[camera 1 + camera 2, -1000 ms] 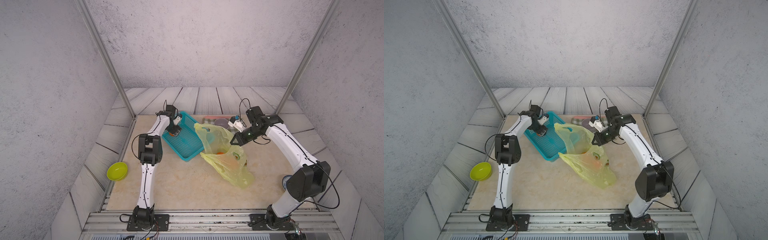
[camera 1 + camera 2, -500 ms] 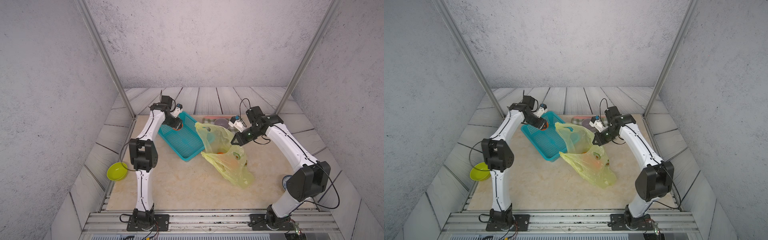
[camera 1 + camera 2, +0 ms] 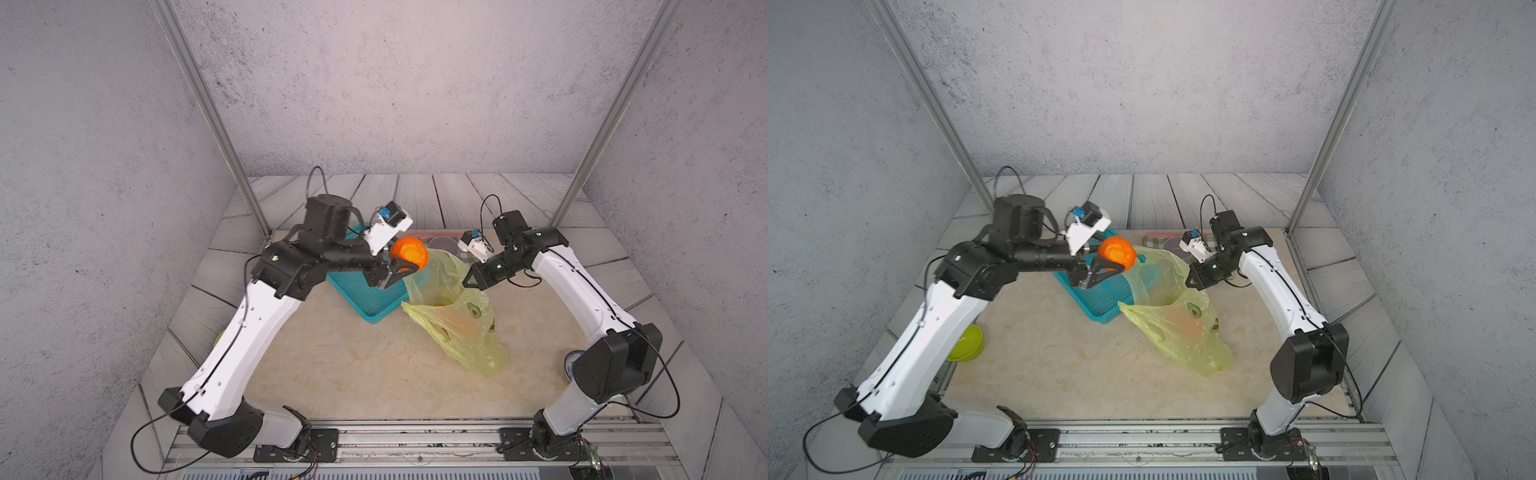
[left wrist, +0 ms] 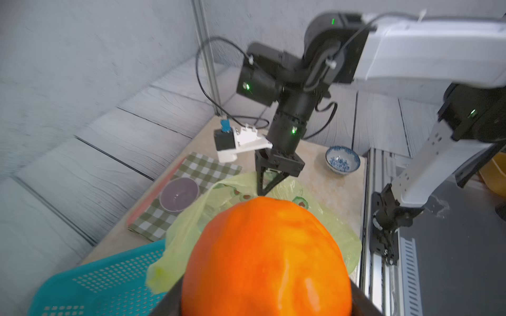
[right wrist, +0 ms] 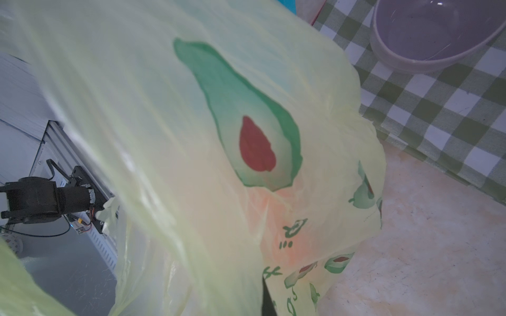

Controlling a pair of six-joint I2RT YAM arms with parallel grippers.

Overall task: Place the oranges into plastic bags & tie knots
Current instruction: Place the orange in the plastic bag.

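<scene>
Holding orange (image 3: 411,248) clamped across its middle in my left gripper (image 3: 403,262), just beside the bag (image 3: 461,332) rim — firm, round, likely rolls; right gripper (image 3: 468,283) pinched shut on that thin, slippery film.

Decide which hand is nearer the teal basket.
Left. The left hand, gripping an orange, hangs above the teal basket at its edge beside the yellow-green bag. The right hand, shut on the bag's rim, sits across the bag's mouth from the basket.
</scene>
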